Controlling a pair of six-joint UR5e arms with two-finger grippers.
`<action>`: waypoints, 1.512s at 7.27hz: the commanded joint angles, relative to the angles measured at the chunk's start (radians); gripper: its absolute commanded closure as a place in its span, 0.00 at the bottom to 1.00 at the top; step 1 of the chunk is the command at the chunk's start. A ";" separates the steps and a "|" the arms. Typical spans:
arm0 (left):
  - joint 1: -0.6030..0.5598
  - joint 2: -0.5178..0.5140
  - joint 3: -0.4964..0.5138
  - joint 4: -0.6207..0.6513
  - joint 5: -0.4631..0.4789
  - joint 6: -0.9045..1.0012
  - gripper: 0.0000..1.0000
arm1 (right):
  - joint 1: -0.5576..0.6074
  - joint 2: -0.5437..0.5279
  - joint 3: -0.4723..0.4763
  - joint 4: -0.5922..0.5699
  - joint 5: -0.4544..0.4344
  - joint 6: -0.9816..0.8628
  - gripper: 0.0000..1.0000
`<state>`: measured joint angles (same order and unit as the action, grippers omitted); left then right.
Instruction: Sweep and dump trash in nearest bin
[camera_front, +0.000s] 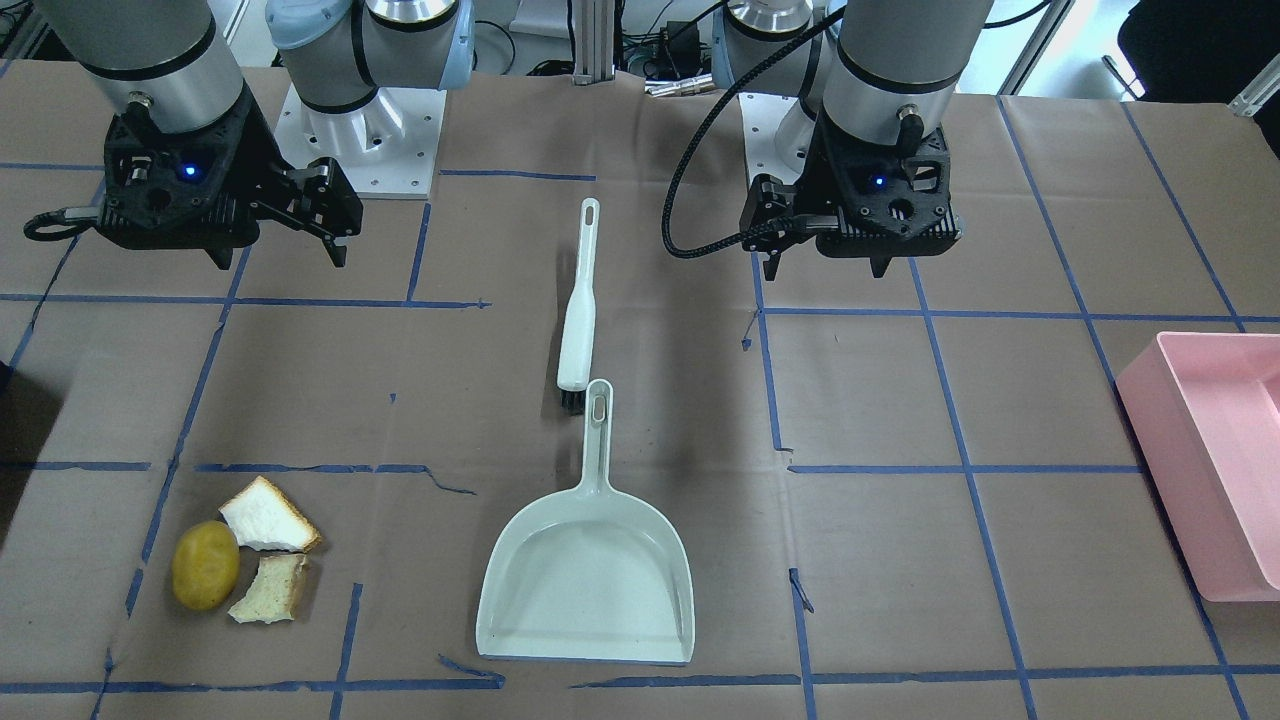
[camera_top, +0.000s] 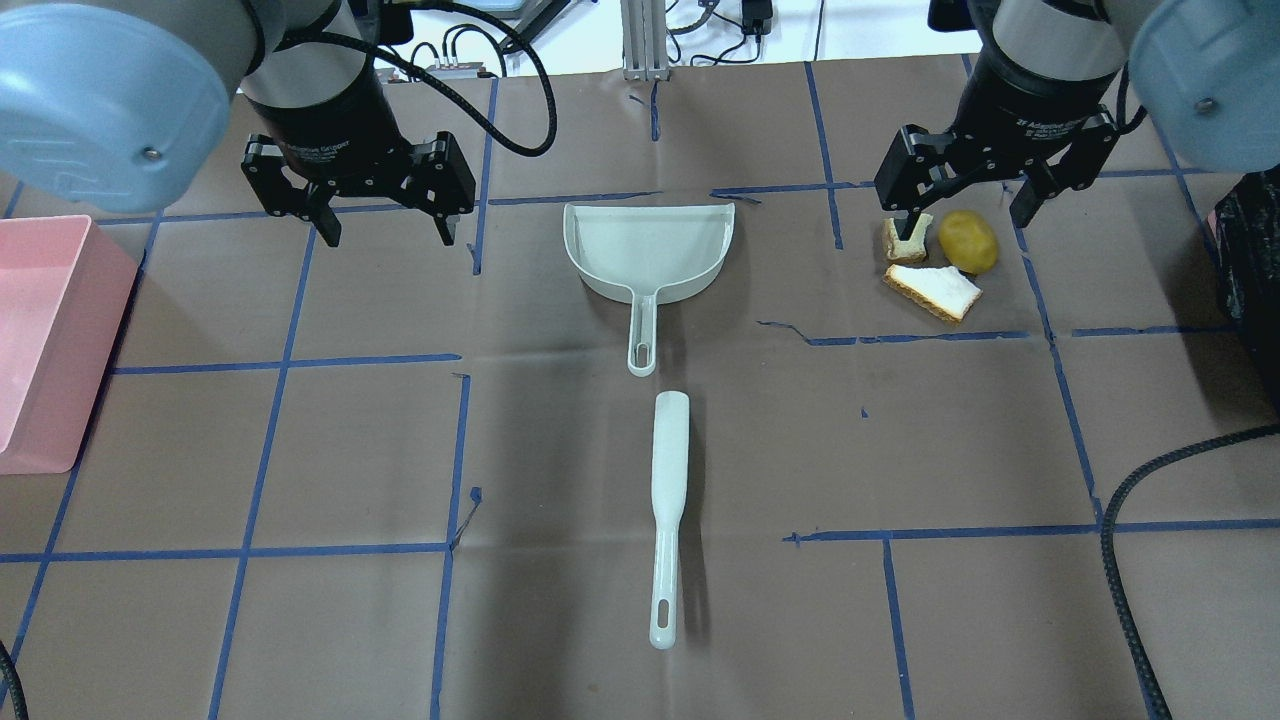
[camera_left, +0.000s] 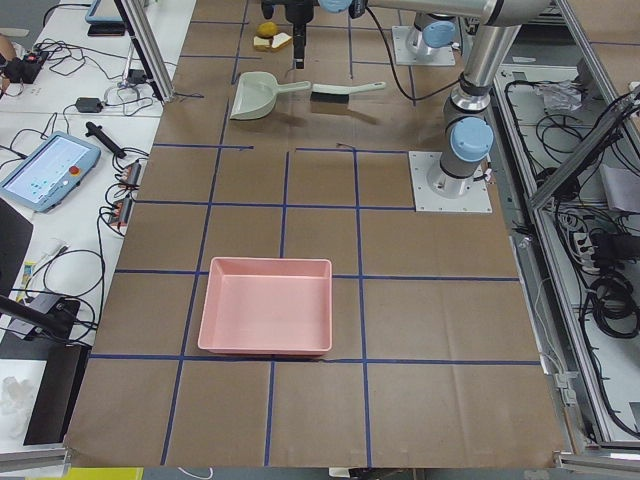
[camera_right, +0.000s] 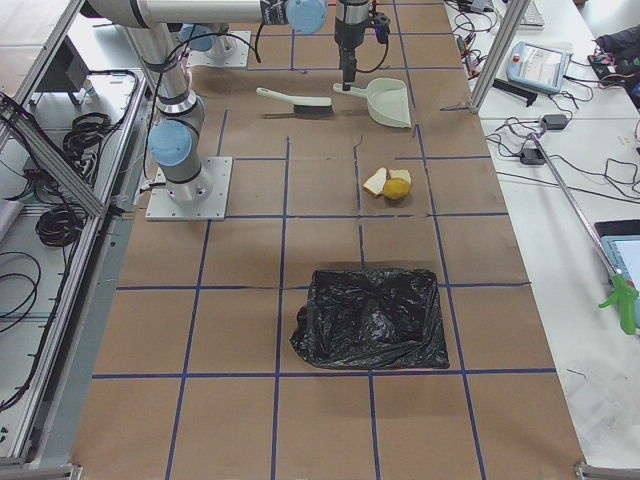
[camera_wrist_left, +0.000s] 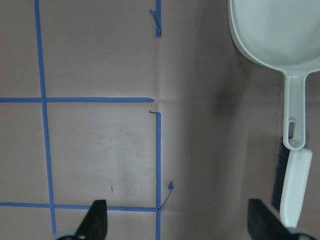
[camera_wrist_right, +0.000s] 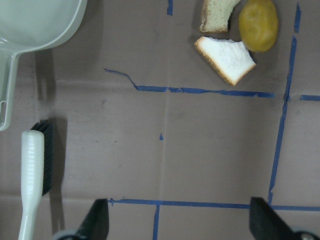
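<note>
Left end effector (camera_top: 388, 238) and right end effector (camera_wrist_right: 180, 220) hang open, empty, over the bench (camera_top: 300, 450), with potato (camera_top: 968, 242) and bread pieces (camera_top: 932, 290) at the dustpan's (camera_top: 650, 245) 3 o'clock seen from overhead; risk: a brush (camera_top: 668, 480) stroke sends the round potato rolling clear.

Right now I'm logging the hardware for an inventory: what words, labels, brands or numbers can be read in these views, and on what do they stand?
"2F Adaptive Gripper": small white print on the black body of the right claw, overhead view, barely legible.
Left claw: similar white print on its body, too blurred to read.
Dustpan and brush: no markings show.
</note>
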<state>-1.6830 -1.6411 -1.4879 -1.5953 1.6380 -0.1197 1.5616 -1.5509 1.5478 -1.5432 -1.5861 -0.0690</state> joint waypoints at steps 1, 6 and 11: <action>-0.001 0.001 -0.002 -0.006 -0.004 0.000 0.00 | 0.000 0.000 0.000 0.000 0.000 0.000 0.00; -0.003 0.014 -0.008 -0.003 -0.046 0.002 0.00 | 0.000 0.000 0.000 0.000 0.000 0.000 0.00; -0.011 0.017 -0.003 0.002 -0.047 0.000 0.00 | 0.000 0.000 0.000 0.000 0.000 0.000 0.00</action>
<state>-1.6919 -1.6215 -1.4915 -1.5935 1.5913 -0.1182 1.5616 -1.5508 1.5478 -1.5432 -1.5861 -0.0690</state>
